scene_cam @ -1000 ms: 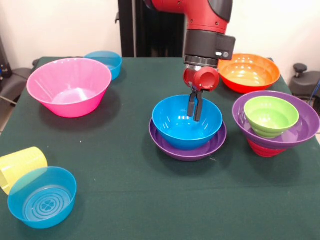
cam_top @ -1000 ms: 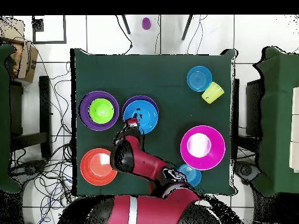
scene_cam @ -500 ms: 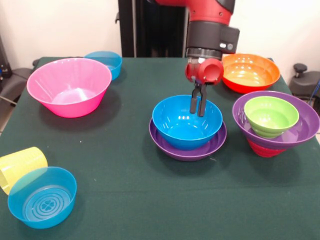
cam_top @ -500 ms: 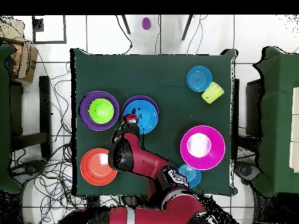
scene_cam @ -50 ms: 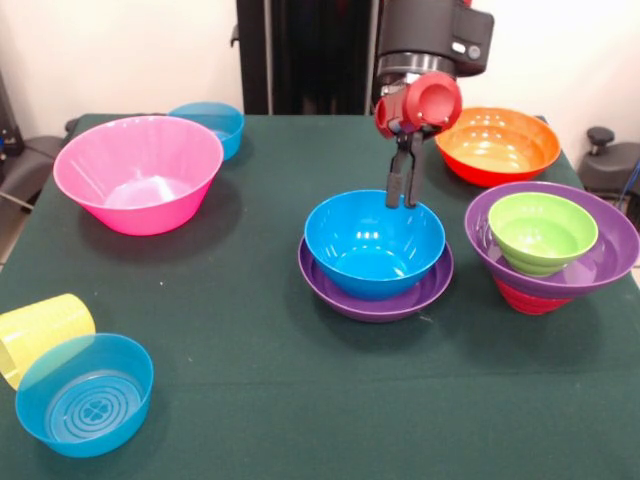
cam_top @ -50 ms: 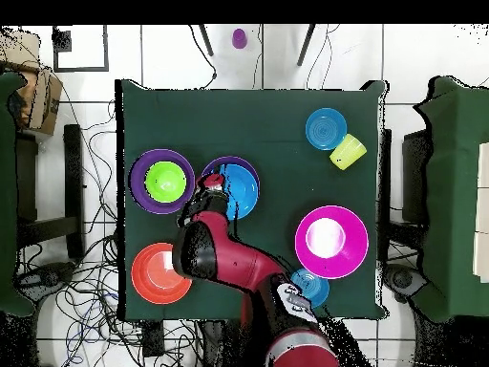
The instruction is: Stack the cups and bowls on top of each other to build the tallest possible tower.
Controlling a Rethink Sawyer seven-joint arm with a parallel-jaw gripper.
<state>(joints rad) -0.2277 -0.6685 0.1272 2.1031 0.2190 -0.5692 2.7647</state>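
We see the green table (scene_cam @ -50 ms: 250, 400) bearing all the ware, with the red and black arm (cam_top @ -50 ms: 224, 263) reaching over it; the large pink bowl (scene_cam @ -50 ms: 138, 172) sits alone at the left of the front view, with 1 translucent blue bowl (scene_cam @ -50 ms: 215, 122) just behind it; the orange bowl (scene_cam @ -50 ms: 497, 145) stands at the far right; nearer, a wide purple bowl (scene_cam @ -50 ms: 600, 255) rests in an upright red bowl (scene_cam @ -50 ms: 525, 298) and holds the green bowl (scene_cam @ -50 ms: 542, 232); in the middle the blue bowl (scene_cam @ -50 ms: 374, 243) is nested in the second wide purple bowl (scene_cam @ -50 ms: 375, 298); at the near left corner a second translucent blue bowl (scene_cam @ -50 ms: 84, 394) touches the ribbed yellow cup (scene_cam @ -50 ms: 40, 332), which lies on its side; the gripper (scene_cam @ -50 ms: 402, 200) hangs above the blue bowl's far rim, its 2 fingers drawn close together and grasping nothing; in the overhead view a small purple cup (cam_top @ -50 ms: 239, 38) lies off the table on the floor.
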